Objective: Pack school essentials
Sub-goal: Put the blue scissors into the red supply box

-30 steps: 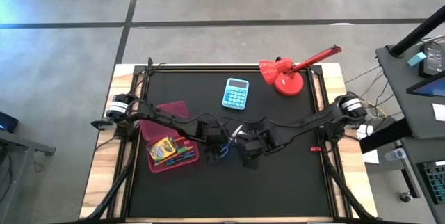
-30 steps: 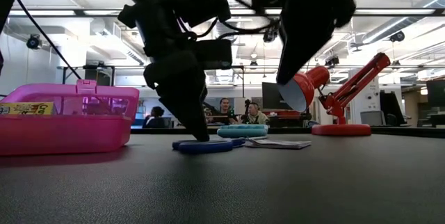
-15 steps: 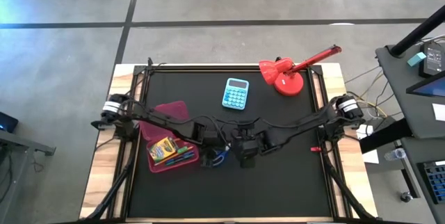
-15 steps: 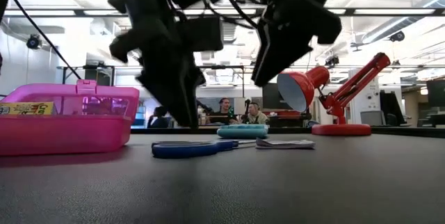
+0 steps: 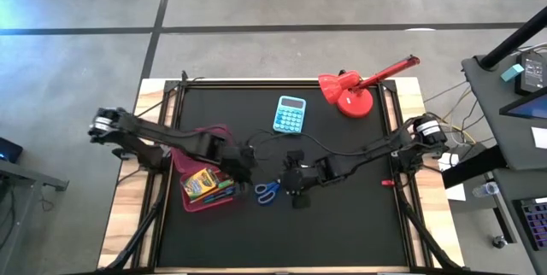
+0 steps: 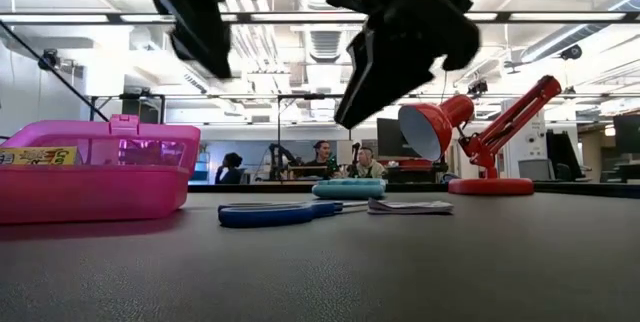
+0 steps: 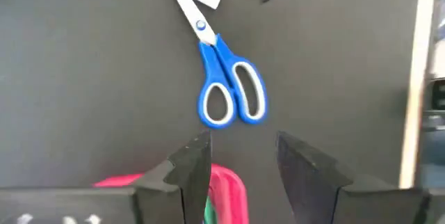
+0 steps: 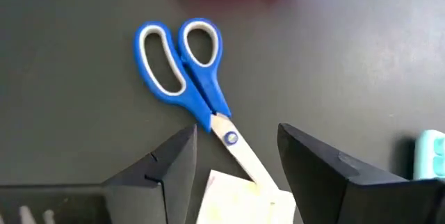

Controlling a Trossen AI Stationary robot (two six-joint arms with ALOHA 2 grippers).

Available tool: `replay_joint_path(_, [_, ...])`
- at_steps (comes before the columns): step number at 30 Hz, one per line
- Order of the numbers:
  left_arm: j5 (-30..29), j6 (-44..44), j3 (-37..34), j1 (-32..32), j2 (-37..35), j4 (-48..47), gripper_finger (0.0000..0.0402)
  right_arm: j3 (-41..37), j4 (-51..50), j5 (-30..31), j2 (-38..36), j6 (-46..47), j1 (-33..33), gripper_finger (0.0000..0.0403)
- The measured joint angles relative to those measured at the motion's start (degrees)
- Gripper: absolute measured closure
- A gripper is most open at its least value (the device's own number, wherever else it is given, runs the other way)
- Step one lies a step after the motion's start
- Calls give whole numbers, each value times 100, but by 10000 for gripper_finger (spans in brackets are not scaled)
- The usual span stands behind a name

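Lying flat on the black table (image 5: 359,215): blue-handled scissors (image 5: 267,191), just beside the pink box (image 5: 192,157), blades under a white patterned square (image 8: 240,197) | left claw (image 7: 240,156) above the box's edge, fingers apart, empty | right claw (image 8: 233,158) over the blades, fingers apart, empty | crayon box (image 5: 201,181) inside the pink box

A large open-plan lab or office. Across the low view's background, strip lights (image 6: 560,14) and exposed ducts line the ceiling, and people (image 6: 340,161) sit at desks with monitors (image 6: 392,138). From above, the black table (image 5: 342,215) stands on polished concrete floor (image 5: 256,2).
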Motion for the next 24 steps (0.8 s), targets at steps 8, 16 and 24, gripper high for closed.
replay_joint_path(8, [-29,-474,-7,-199,-1085,-87,258,-30,237,57,109,572,-207,211])
replay_joint_path(16, [-162,-782,-7,-203,-1429,-96,258,-35,193,82,107,1567,-322,211])
replay_joint_path(24, [-160,-885,-13,-207,-1316,-403,258,-39,130,-633,107,1795,-603,188])
